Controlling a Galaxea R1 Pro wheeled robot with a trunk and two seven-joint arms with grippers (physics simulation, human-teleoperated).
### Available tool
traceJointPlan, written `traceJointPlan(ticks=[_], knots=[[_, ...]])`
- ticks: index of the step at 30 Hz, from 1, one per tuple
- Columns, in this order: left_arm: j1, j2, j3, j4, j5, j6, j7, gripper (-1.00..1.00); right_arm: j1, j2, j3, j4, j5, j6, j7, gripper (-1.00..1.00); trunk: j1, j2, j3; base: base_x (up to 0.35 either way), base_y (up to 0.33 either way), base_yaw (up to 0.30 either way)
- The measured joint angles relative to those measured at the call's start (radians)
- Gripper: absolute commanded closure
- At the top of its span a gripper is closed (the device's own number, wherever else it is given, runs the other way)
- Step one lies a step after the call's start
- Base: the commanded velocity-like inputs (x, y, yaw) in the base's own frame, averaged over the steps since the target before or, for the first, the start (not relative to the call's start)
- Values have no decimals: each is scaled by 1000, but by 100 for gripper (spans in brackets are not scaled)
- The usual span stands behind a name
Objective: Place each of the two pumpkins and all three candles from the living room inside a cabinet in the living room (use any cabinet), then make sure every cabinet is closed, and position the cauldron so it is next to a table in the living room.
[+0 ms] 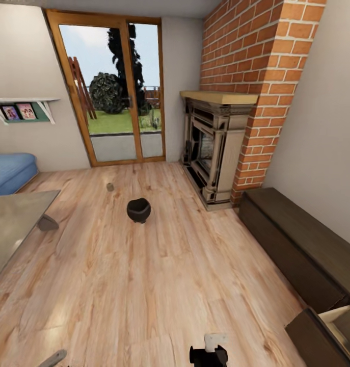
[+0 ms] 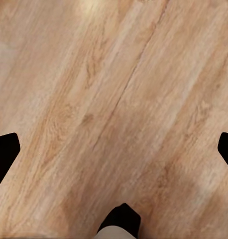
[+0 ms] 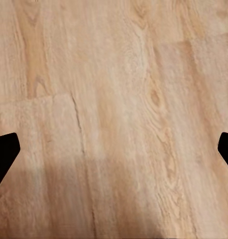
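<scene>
The black round cauldron [image 1: 138, 209] sits on the wood floor mid-room. A small pale grey candle [image 1: 110, 187] stands on the floor just beyond it, toward the glass door. The long dark-brown cabinet [image 1: 297, 244] runs along the right wall, and one drawer [image 1: 338, 326] at its near end is pulled out, showing a light interior. The pumpkins are out of view. In the left wrist view my left gripper [image 2: 114, 149] is open over bare floor, with nothing between its fingers. In the right wrist view my right gripper [image 3: 114, 149] is likewise open above the planks.
A grey table [image 1: 11, 224] juts in from the left, with a blue sofa [image 1: 9, 171] behind it. A brick fireplace [image 1: 215, 148] stands at the back right beside the glass patio door [image 1: 118, 92]. Wide open floor lies between me and the cauldron.
</scene>
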Motion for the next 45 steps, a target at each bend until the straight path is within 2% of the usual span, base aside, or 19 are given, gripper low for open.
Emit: traceJointPlan(ticks=[4, 13, 33, 45], knots=[[0, -3, 0, 0, 0, 0, 0, -100, -1, 0, -1, 0, 21, -2, -1, -100, 0, 0, 2, 292, 0, 268], [0, -5, -1, 0, 0, -1, -1, -100, -1, -1, -1, -1, 24, -3, -1, -100, 0, 0, 12, 320, 0, 217], [0, -13, -1, 0, 0, -1, -3, -100, -1, -2, 0, -1, 25, -2, 8, -100, 0, 0, 13, 327, 2, 11], [0, -14, -3, 0, 0, -1, -3, -100, -1, -1, 0, -4, 23, -3, 8, -100, 0, 0, 13, 331, 85, 0]])
